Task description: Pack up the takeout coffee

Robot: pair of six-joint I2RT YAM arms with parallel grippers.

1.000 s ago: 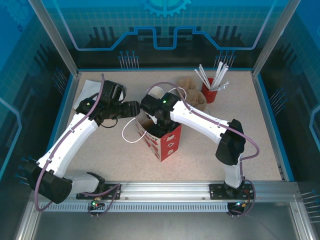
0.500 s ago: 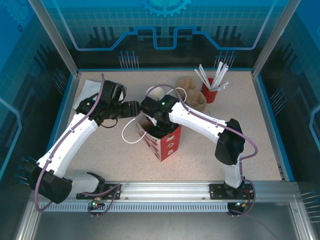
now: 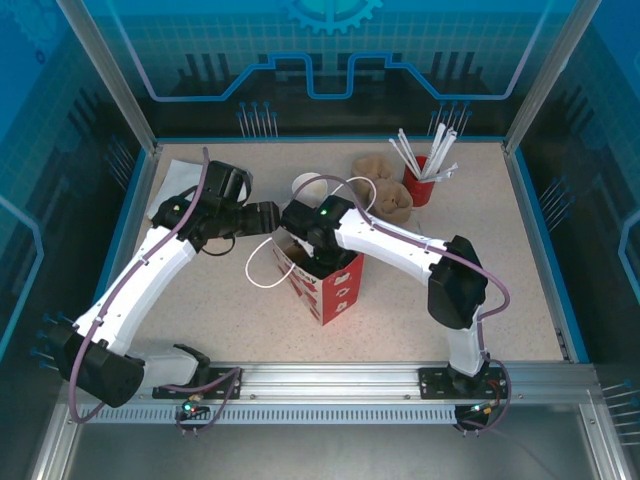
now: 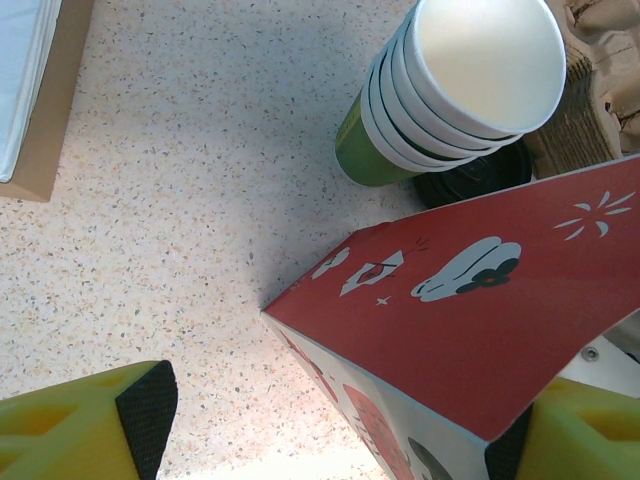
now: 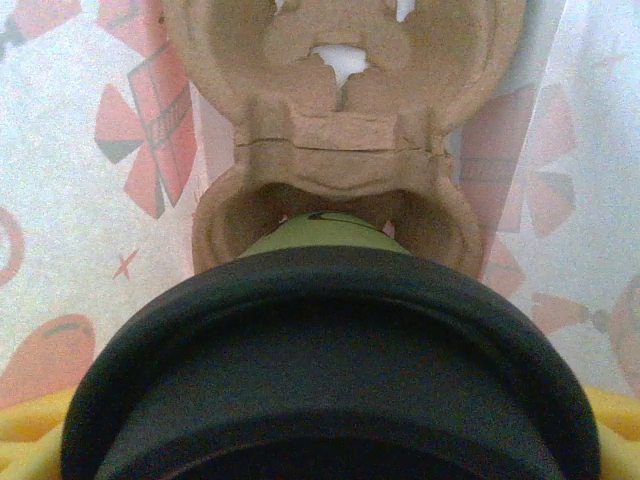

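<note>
One bag, one lidded cup, perhaps four stacked cups.

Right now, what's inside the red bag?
A brown pulp cup carrier, with the black-lidded coffee cup at its near pocket. The lid hides whether the cup is seated.

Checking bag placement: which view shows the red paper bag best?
Top external: the red paper bag stands upright, most of its outline visible. Left wrist gives one printed side; right wrist looks inside.

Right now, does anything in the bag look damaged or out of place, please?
The carrier in the bag has a ragged-edged hole in its far pocket, white showing through; it may be torn or just its flaps. The coffee shows no spill.
</note>
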